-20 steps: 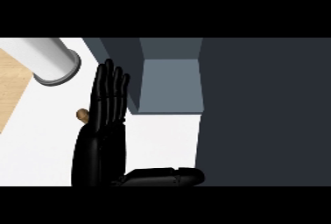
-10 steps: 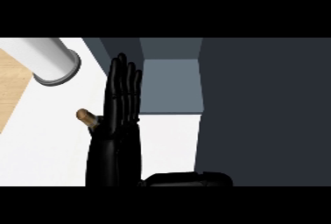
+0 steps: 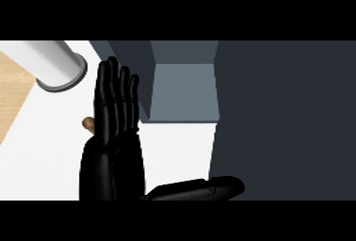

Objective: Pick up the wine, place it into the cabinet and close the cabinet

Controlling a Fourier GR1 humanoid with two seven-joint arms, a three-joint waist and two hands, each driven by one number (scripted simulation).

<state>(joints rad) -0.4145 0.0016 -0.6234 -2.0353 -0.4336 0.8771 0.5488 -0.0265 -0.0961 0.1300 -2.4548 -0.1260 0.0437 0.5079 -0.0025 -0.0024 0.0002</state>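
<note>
The head view shows one robot hand (image 3: 113,136) plainly: black, flat and upright in the left half of the frame, its fingers (image 3: 117,94) straight and held together, holding nothing. Which of the two hands it is cannot be settled with certainty from this view, though it comes in from the lower edge at the left side; a second black shape (image 3: 201,188) lies along the bottom edge to its right, and whether that is this hand's thumb or part of another hand cannot be told, so the state of any second hand cannot be told either. One small tan rounded tip (image 3: 89,124) peeks out just beside the left edge of the hand, touching its outline; this may be the top of the wine, but the rest is hidden behind the hand and cannot be made out. One white cylinder (image 3: 52,63) with a grey rim lies tilted at the upper left, cut off by the frame. One cabinet (image 3: 182,92) stands open at centre top, its grey interior visible beyond the fingertips, with one large dark panel (image 3: 285,117) filling the right side. The white counter (image 3: 42,155) spreads below, with a strip of pale wood (image 3: 12,89) at the far left.
</note>
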